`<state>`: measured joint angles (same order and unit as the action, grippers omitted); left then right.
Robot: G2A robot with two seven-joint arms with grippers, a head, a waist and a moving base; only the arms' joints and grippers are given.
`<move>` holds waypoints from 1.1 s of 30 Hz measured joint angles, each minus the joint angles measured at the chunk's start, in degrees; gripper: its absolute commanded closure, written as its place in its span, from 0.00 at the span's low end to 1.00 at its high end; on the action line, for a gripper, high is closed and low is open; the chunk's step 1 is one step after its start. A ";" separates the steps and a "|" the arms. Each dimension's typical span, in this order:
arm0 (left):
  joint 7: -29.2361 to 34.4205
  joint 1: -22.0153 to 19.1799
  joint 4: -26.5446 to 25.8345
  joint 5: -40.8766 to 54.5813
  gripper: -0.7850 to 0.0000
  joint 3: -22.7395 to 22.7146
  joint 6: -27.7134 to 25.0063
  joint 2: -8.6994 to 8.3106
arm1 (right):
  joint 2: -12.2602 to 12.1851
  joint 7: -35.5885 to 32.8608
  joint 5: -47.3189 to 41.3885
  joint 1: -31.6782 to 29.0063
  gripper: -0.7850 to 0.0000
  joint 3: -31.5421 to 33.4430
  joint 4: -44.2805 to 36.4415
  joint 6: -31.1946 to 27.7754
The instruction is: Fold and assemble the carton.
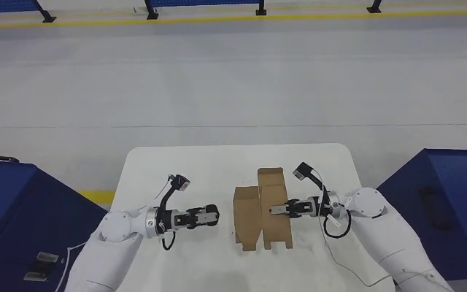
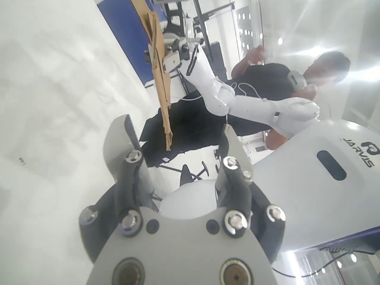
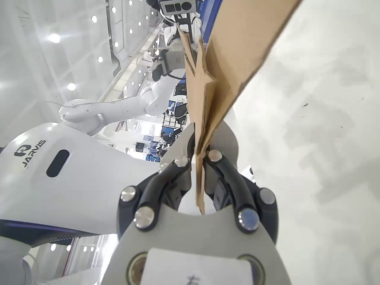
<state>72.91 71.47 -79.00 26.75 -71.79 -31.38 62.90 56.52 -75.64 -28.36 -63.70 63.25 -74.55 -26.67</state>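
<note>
Brown cardboard carton (image 1: 257, 212), its panels partly folded, sits at the middle of the white worktop (image 1: 182, 168). The right tool (image 3: 197, 146) is closed tight on the carton's near edge, with the cardboard pinched between its fingers. The left tool (image 1: 217, 214) hangs near the carton's opposite side, apart from it, fingers spread wide and holding nothing.

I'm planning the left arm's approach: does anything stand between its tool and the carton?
Nothing visible does. The open left tool faces the carton across a strip of table, apart from it. The right tool is shut on the carton's other side.
</note>
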 measured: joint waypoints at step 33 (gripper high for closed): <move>0.16 0.05 0.75 0.37 0.00 -0.47 0.16 -0.13 | -0.90 11.38 -13.23 -1.65 1.00 6.76 -28.82 19.65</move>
<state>73.07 71.52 -78.26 27.12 -72.25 -31.22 62.77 55.62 -64.26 -41.58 -65.35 70.02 -103.36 -7.02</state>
